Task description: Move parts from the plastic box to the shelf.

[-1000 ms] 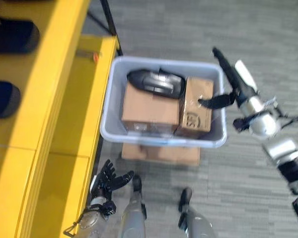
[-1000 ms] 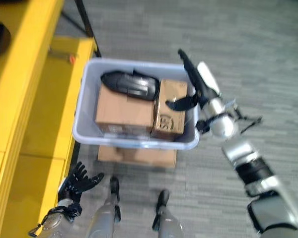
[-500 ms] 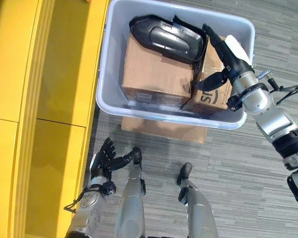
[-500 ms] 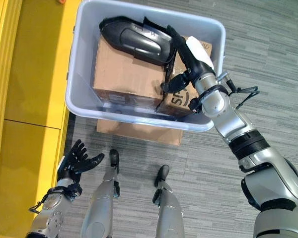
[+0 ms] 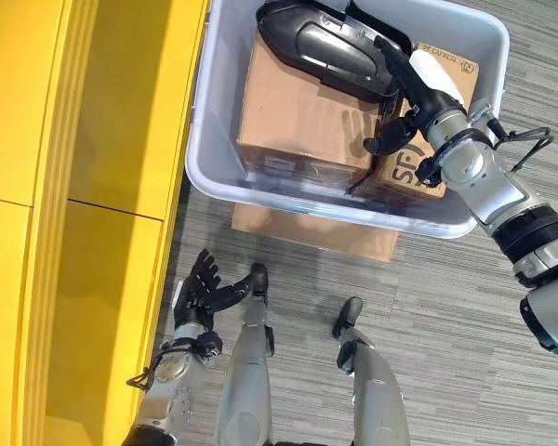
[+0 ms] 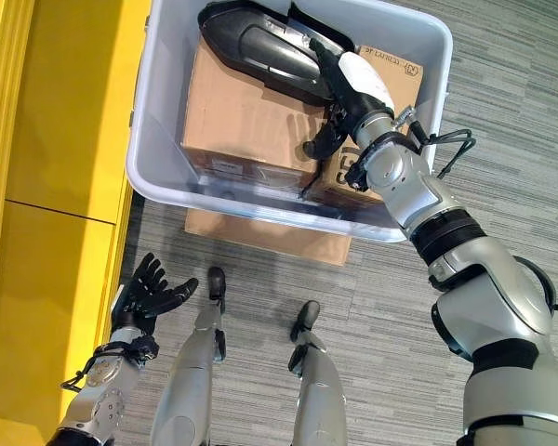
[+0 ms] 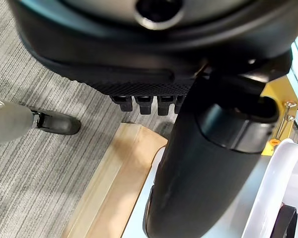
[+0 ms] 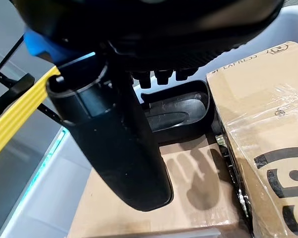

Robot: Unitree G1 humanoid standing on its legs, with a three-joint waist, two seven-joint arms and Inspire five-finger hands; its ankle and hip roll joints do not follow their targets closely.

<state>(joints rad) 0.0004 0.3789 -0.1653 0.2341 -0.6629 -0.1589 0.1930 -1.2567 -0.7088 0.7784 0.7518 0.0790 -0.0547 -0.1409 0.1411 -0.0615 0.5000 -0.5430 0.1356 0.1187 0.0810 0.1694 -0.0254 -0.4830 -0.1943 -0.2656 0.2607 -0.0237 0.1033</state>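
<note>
The grey plastic box sits on a cardboard box beside the yellow shelf. Inside lie one black moulded part and two cardboard boxes, the part on top of them. The part looks stiff, light and smooth, so best gripped around its narrower end. The right robot hand hovers over it with fingers straight; the left robot hand hangs spread well above the floor.
</note>
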